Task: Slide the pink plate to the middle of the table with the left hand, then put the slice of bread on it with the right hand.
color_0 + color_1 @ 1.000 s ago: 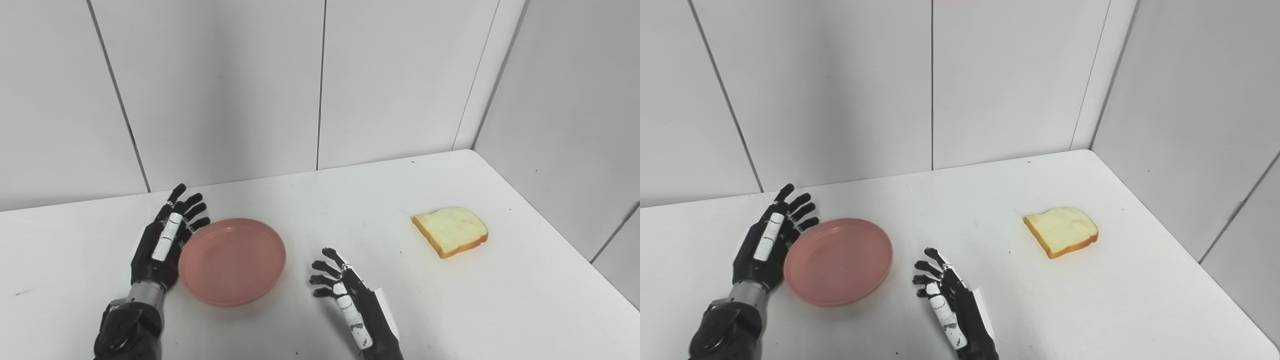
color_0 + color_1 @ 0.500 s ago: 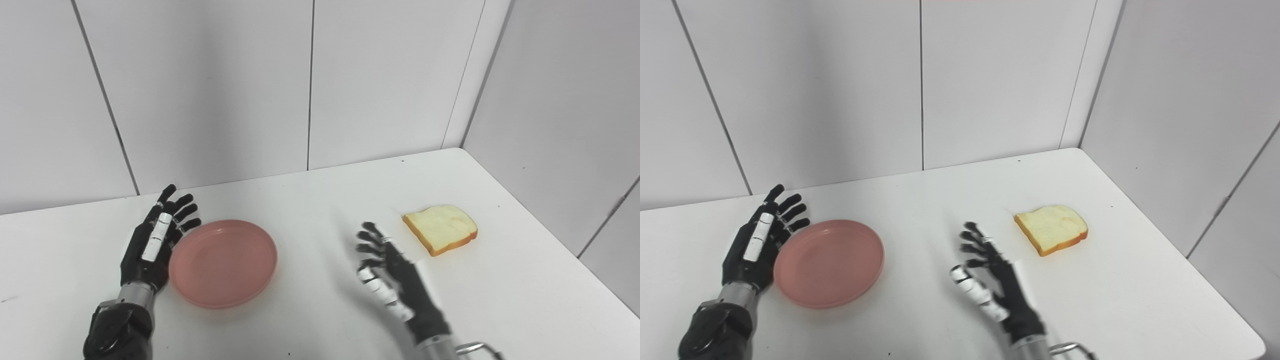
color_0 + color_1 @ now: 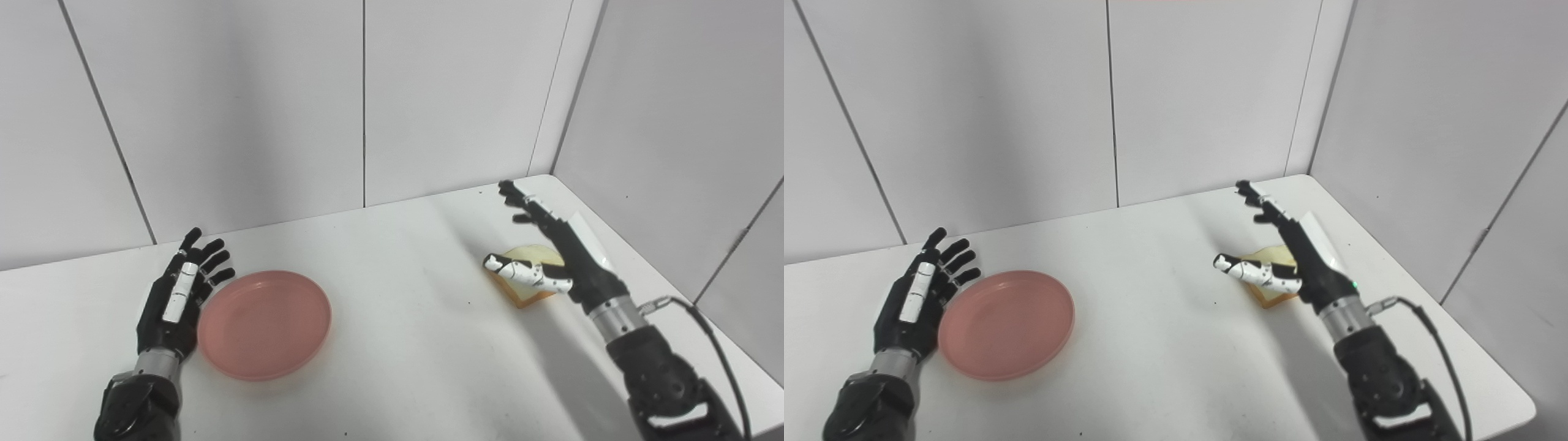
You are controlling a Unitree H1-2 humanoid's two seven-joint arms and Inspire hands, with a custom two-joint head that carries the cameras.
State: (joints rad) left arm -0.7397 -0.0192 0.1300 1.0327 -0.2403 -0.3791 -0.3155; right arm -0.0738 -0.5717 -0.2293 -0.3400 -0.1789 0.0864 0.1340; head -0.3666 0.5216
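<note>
Pink plate (image 3: 264,323) without bread (image 3: 528,298)

Right hand (image 3: 560,251) now raised over the slice of bread (image 3: 525,296), fingers spread

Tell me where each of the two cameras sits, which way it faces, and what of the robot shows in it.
Left eye view: on the head, looking down at the table; left hand beside the pink plate, right hand open over the bread.
Right eye view: on the head, set a little to the right, facing the same way; both arms enter from below.
Shared: the same table, plate, bread and hands.
</note>
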